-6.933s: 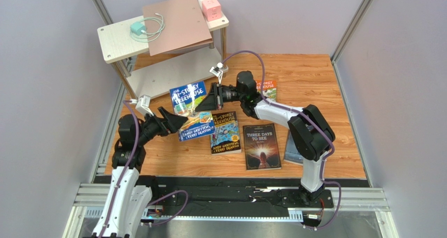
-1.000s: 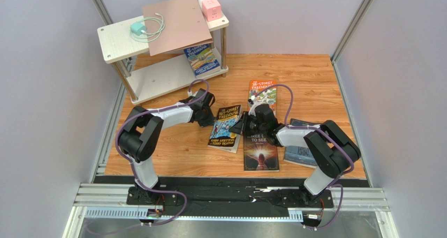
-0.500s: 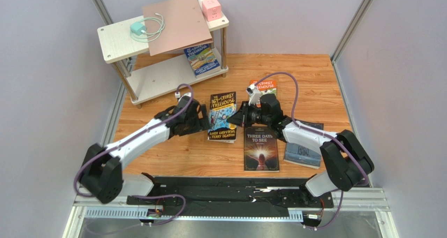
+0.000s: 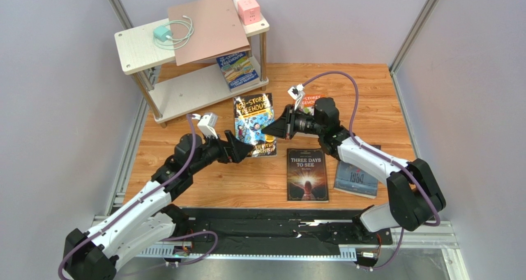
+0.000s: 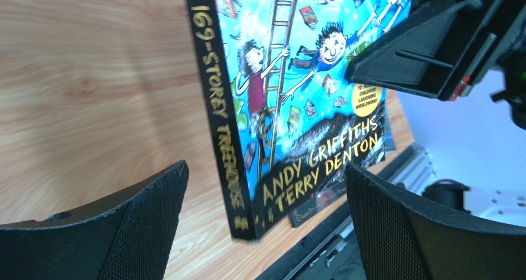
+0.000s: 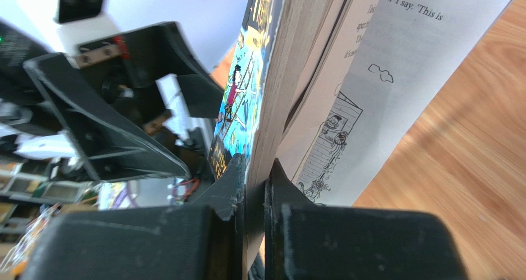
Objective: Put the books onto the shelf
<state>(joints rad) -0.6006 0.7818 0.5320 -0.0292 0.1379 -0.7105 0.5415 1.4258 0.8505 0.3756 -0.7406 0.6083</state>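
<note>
The shelf (image 4: 133, 49) stands at the far left of the wooden floor (image 4: 370, 83). Its upper board carries a teal charger with cable (image 4: 164, 33), a pinkish-brown board (image 4: 207, 26) and a pink cube (image 4: 249, 9). One blue Treehouse book (image 4: 239, 69) lies flat at the right end of the lower tier.

The left gripper (image 4: 242, 150) is near the centre of the floor and points right. Its jaws are spread wide and hold nothing. In the left wrist view, both fingers (image 5: 148, 224) flank the spine of the second blue Treehouse book (image 4: 253, 117) without touching it.

This second book is lifted clear of lying flat and stands tilted on edge, with its cover facing the left gripper. Whether its lower corner touches the floor cannot be determined.

The right gripper (image 4: 273, 131) reaches in from the right. Its jaws are pressed together on the page edge of the second blue book. In the right wrist view, some inner pages fan loose to one side.

The orange Treehouse book (image 4: 310, 100) lies flat at the far side, partly hidden behind the right arm. "Three Days to See" (image 4: 307, 173) lies flat near the front edge. "1984" (image 4: 357, 178) lies just right of it, partly under the right arm.
</note>
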